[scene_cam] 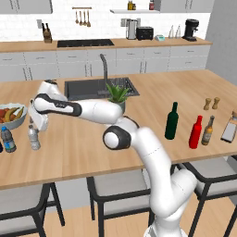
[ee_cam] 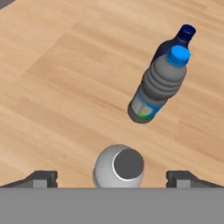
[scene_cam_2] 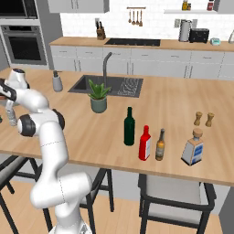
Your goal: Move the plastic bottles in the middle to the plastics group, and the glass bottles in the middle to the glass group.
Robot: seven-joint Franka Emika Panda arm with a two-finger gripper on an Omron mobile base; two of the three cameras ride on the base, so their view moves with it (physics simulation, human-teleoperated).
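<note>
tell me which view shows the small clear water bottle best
The left base view: the small clear water bottle stands upright in full side view under the gripper. The hand view gives just its cap from above; the right base view shows it near the edge, partly hidden by the gripper.

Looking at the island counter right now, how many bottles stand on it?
7. At the left end: clear water bottle, blue-label bottle, dark bottle behind it. At the right: green bottle, red bottle, brown bottle, flat grey bottle. Others may be hidden.
</note>
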